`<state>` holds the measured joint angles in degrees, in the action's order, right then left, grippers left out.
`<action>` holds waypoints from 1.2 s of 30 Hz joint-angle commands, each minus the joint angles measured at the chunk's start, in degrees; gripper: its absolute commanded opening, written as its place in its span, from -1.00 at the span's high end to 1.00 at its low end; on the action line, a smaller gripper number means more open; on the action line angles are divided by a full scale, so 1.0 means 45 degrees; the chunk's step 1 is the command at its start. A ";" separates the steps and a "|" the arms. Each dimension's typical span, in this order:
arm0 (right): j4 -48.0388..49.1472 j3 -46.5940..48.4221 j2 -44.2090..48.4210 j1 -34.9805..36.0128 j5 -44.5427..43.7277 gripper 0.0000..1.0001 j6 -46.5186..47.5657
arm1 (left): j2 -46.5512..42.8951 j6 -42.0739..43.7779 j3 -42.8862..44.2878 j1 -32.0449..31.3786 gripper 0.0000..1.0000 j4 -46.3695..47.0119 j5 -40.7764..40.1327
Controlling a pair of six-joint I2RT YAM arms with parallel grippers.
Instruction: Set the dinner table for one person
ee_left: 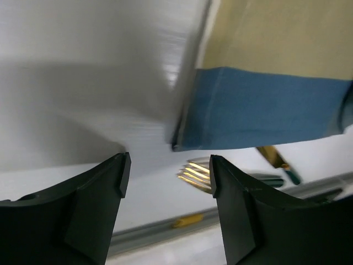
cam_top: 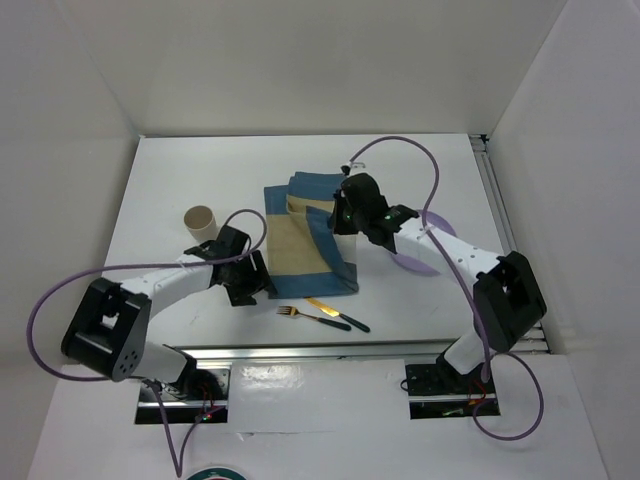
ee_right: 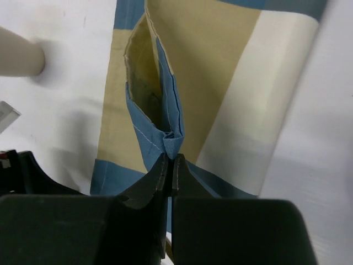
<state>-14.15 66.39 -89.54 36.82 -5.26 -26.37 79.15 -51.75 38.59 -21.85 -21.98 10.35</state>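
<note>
The dinner table (cam_top: pixel 180 170) is a white top. On it lies a blue-and-tan checked placemat (cam_top: pixel 305 240), partly folded over itself. My right gripper (cam_top: pixel 344 215) is shut on a raised blue fold of the placemat (ee_right: pixel 172 135), with the pads (ee_right: pixel 162 165) pinched together on the cloth. My left gripper (cam_top: pixel 252 285) hovers open by the placemat's near left corner (ee_left: pixel 259 110); nothing is between its fingers (ee_left: pixel 229 182). A gold fork (cam_top: pixel 298 315) and a dark-handled knife (cam_top: pixel 338 314) lie in front of the placemat, and the fork's tines (ee_left: pixel 196 174) show between the left jaws.
A tan paper cup (cam_top: pixel 201 220) stands left of the placemat and shows as a cup (ee_right: pixel 19 55) in the right wrist view. A lilac plate (cam_top: pixel 428 250) lies partly under the right arm. A metal rail (cam_top: pixel 330 352) runs along the near edge.
</note>
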 commanded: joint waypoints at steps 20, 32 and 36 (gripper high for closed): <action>0.0352 -0.0029 0.1674 -0.2475 0.0680 1.00 -0.0313 | 0.1922 0.0422 0.5442 -0.0713 1.00 -0.2163 -0.2805; -0.0156 0.3332 0.2786 -0.5368 0.2280 1.00 0.0411 | 0.1726 0.3374 1.3689 0.2605 1.00 -0.5154 -0.1520; -0.0546 0.3333 0.3857 -0.5486 0.2164 1.00 0.0411 | 0.1083 0.3491 1.3827 0.3464 1.00 -0.5155 -0.0817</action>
<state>-15.51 78.87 -76.55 12.32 2.90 -25.63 86.37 -38.68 99.55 -8.05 -42.37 2.72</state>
